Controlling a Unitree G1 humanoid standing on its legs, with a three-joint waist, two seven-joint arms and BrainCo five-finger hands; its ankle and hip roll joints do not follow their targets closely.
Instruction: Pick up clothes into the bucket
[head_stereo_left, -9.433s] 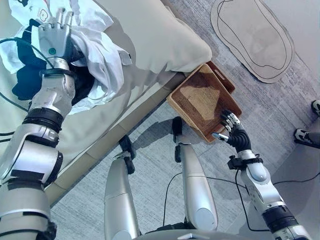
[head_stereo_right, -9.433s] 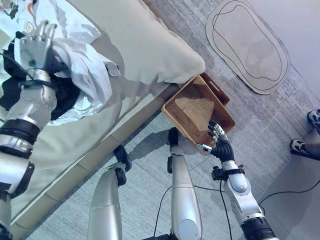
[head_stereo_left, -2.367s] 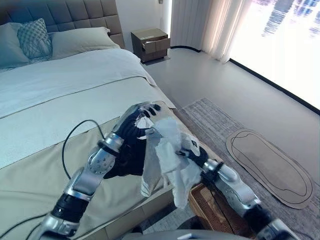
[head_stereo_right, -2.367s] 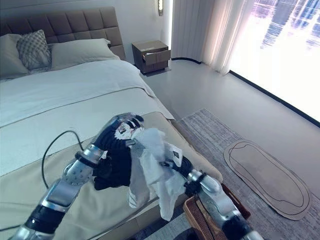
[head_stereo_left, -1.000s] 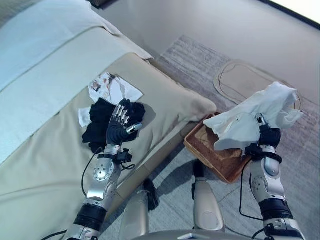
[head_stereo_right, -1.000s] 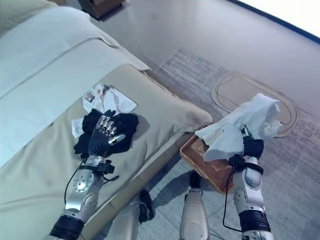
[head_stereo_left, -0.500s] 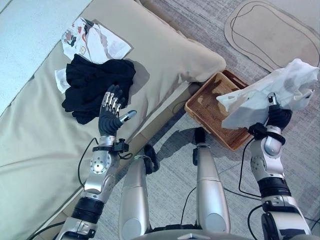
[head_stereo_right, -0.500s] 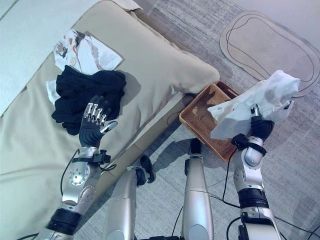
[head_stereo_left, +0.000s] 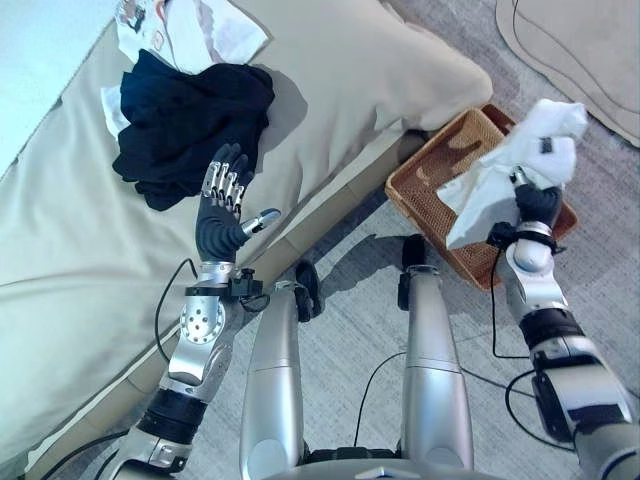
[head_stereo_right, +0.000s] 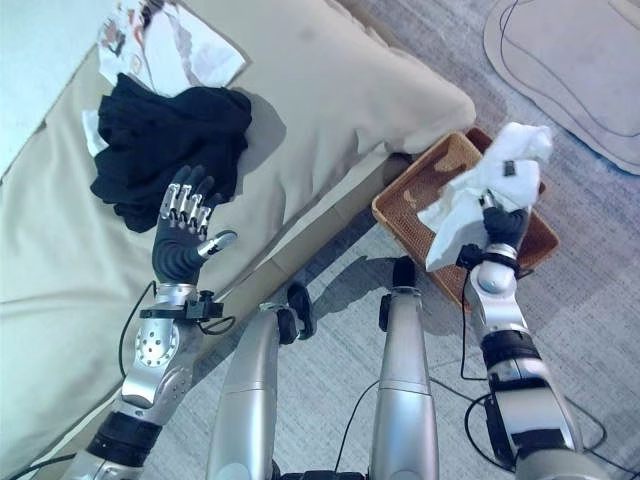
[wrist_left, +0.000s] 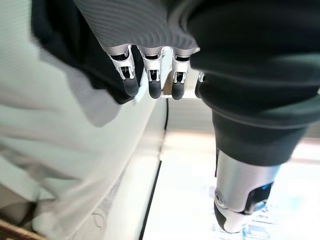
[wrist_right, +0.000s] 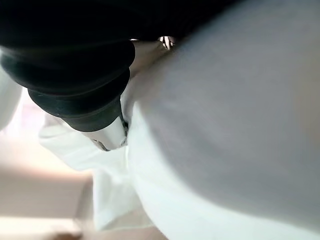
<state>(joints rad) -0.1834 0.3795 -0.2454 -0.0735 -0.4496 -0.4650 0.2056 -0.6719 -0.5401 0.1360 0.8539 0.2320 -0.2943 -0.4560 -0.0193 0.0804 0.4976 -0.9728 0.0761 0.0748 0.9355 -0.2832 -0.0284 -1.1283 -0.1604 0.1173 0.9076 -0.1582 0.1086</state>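
Right hand (head_stereo_left: 541, 205), at the right of the head views, has its fingers closed around a white garment (head_stereo_left: 515, 165), held over the woven basket (head_stereo_left: 431, 177) on the grey carpet (head_stereo_left: 350, 330). The cloth drapes into the basket's right half; whether it touches the bottom cannot be told. The right wrist view adds only that the white cloth (wrist_right: 210, 150) presses close against the hand's dark cover.

Left hand (head_stereo_right: 181, 240), centre left, stands raised with fingers straight and spread, holding nothing. Its wrist view shows the fingertips (wrist_left: 151, 85) against the black cloth beyond.

A black garment (head_stereo_left: 190, 125) lies bunched on the beige bed (head_stereo_left: 340, 80) at upper left, just above the left hand. A white printed garment (head_stereo_right: 165, 45) lies touching its upper edge. A pale rug (head_stereo_right: 575, 60) occupies the upper right corner.
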